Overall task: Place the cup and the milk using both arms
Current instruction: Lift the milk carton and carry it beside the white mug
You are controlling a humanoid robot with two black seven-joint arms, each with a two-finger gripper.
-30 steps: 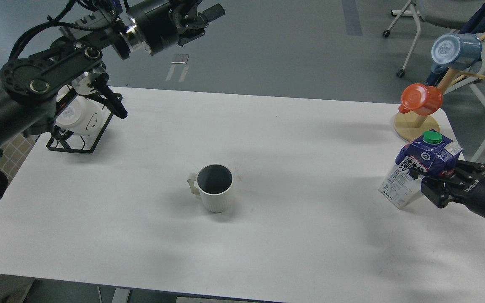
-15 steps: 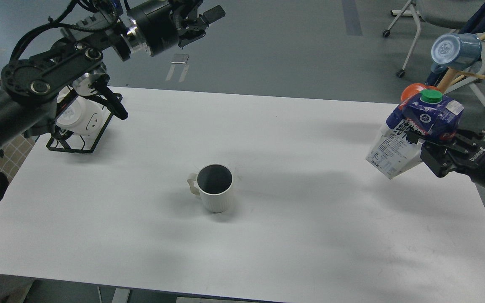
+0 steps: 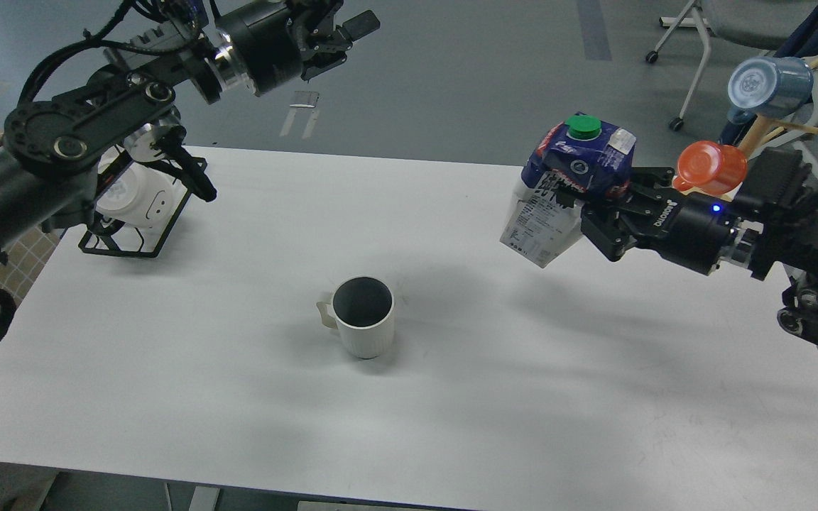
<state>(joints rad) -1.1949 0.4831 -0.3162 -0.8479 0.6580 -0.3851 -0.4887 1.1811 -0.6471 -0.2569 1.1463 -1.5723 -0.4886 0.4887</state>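
Head view: roughly halfway, by the look of it. Cup (image 3: 363,316) already upright near the middle of the white table (image 3: 522,397), handle to the left, nothing touching it. Milk (image 3: 569,188) up in the air over the table's far right part, tilted, not yet set down, well apart from the cup. Right gripper (image 3: 597,213) clamped on the carton's side. Left gripper (image 3: 341,32) raised beyond the far edge, fingers parted, holding nothing. Left to do: lowering and releasing the carton.
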